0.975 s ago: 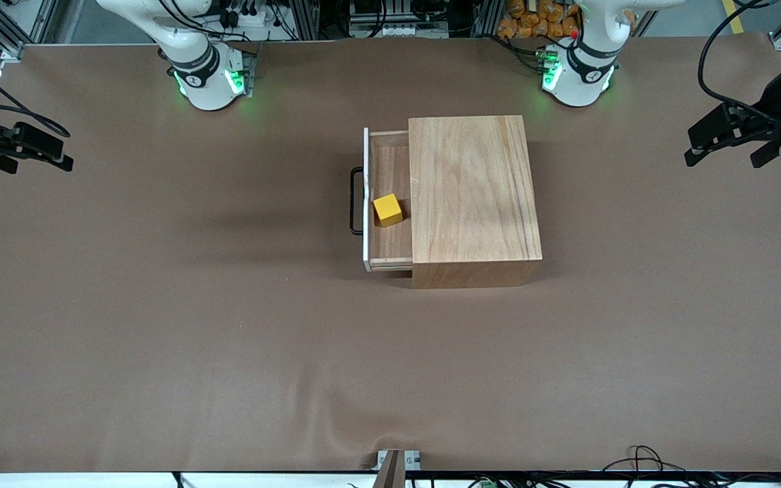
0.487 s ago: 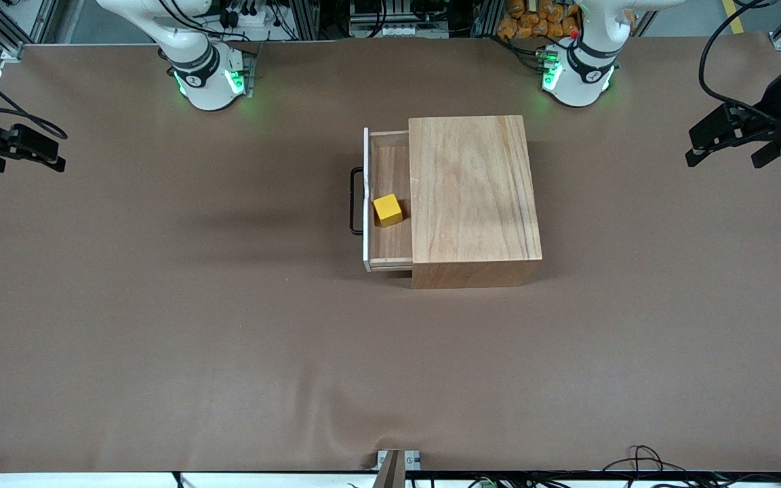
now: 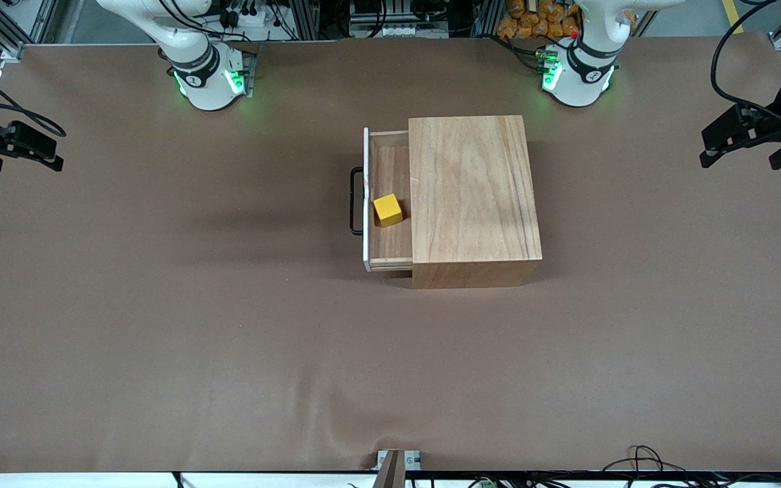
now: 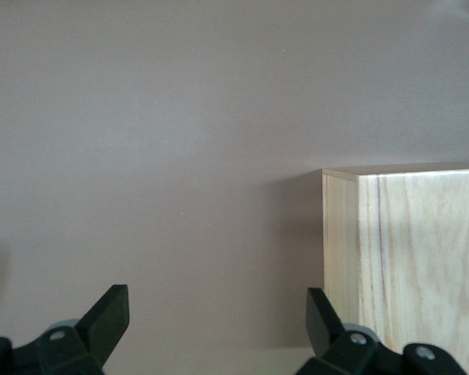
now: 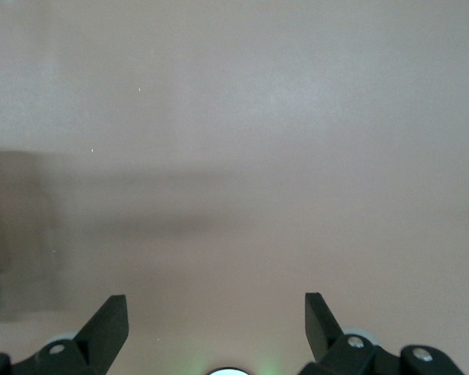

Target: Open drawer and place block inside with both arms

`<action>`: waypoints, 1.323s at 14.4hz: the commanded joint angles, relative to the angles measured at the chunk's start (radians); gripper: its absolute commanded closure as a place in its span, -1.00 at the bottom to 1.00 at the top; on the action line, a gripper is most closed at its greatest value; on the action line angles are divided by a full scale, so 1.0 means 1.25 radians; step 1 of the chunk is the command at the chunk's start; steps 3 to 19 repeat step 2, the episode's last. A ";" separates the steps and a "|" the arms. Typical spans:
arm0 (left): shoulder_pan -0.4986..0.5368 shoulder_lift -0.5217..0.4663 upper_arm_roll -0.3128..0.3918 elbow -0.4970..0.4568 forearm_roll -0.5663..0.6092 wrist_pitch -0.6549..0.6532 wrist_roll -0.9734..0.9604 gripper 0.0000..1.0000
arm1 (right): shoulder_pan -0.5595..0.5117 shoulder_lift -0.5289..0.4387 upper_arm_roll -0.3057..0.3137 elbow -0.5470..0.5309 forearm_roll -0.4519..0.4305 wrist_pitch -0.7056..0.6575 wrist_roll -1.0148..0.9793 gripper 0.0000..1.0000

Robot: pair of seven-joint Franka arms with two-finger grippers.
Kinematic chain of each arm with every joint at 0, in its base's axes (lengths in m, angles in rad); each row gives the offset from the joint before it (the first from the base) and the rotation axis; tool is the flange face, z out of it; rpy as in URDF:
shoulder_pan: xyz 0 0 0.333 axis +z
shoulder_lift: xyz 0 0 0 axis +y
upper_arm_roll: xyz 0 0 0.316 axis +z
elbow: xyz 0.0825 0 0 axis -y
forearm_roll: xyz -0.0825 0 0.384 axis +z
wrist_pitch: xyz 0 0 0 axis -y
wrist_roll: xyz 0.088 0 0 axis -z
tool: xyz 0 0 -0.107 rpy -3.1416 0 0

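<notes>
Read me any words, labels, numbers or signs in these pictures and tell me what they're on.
No text is readable.
Each arm base carries a small dark mark on its black band, right arm and left arm: too small to read.
The wooden box, drawer and block bear none.

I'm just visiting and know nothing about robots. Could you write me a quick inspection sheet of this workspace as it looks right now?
Surface: brown table cover, slightly wrinkled near the front camera.
Job's things: drawer pulled partly out of the wooden box; yellow block lies inside it, beside the black handle.
Clutter: nothing seen on the table.
Grippers: right gripper open, empty, over the right arm's end of the table; left gripper open, empty, over the left arm's end.
Cables: black cable looping to the left arm; loose wires at the table edge nearest the front camera.
Surroundings: green-lit arm bases, metal framing along the table's edge.
</notes>
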 commanded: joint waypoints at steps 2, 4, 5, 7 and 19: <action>0.006 -0.009 -0.004 0.004 0.017 -0.019 0.012 -1.00 | 0.003 -0.011 0.002 0.013 0.005 0.000 0.013 -1.00; 0.006 -0.009 -0.004 0.004 0.017 -0.019 0.012 -1.00 | 0.003 -0.011 0.002 0.013 0.005 0.000 0.013 -1.00; 0.006 -0.009 -0.004 0.004 0.017 -0.019 0.012 -1.00 | 0.003 -0.011 0.002 0.013 0.005 0.000 0.013 -1.00; 0.006 -0.009 -0.004 0.004 0.017 -0.019 0.012 -1.00 | 0.003 -0.011 0.002 0.013 0.005 0.000 0.013 -1.00; 0.006 -0.009 -0.004 0.004 0.017 -0.019 0.012 -1.00 | 0.003 -0.011 0.002 0.013 0.005 0.000 0.013 -1.00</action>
